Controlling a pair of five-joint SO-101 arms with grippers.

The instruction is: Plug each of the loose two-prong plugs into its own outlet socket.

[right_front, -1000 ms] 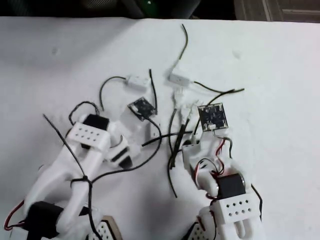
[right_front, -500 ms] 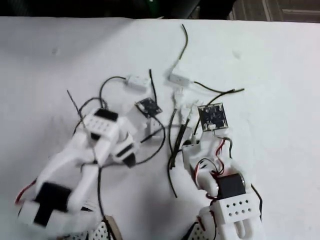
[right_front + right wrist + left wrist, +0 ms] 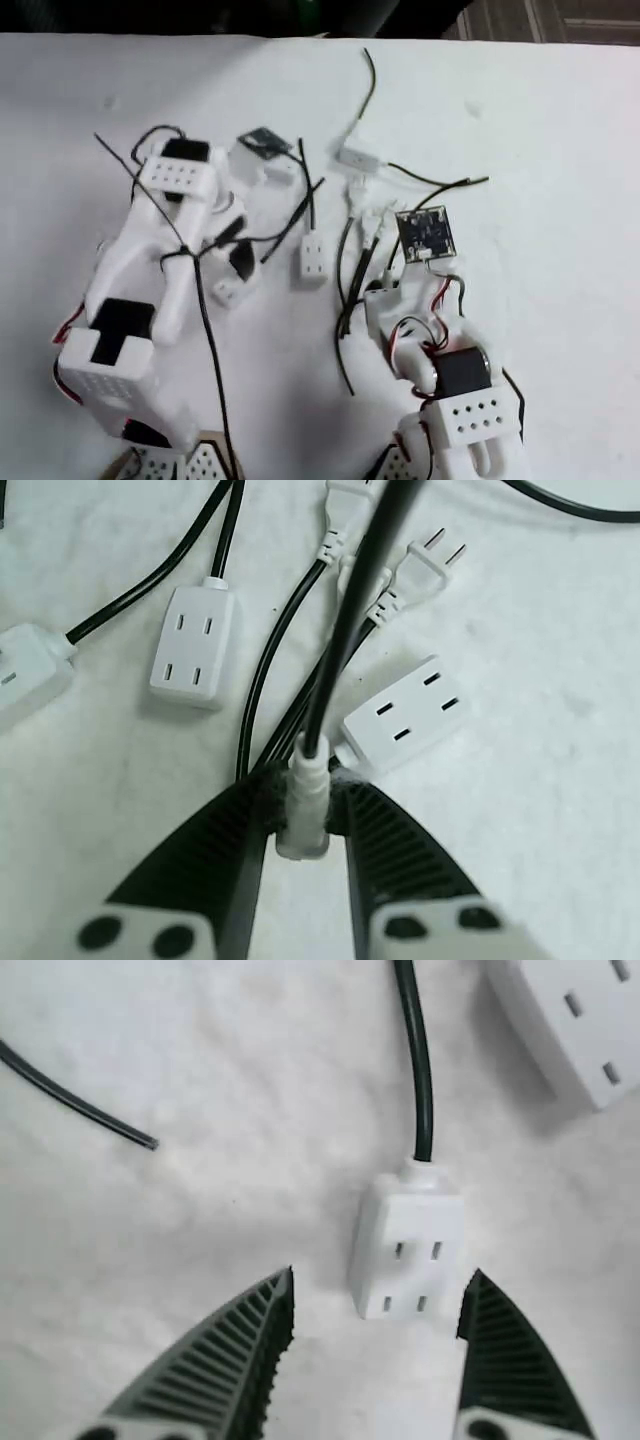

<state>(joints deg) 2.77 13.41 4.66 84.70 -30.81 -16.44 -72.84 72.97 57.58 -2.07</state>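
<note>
while the left gripper (image 3: 378,1278) stands apart astride a white four-slot socket (image 3: 408,1245), the right gripper (image 3: 302,780) is clamped on a white plug (image 3: 303,820), black cord; both mid-table (image 3: 560,150).

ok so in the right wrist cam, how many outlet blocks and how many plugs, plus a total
outlet blocks: 3
plugs: 3 that can be made out, one plug clamped in the right gripper, one cut off at the edge
total: 6
</note>
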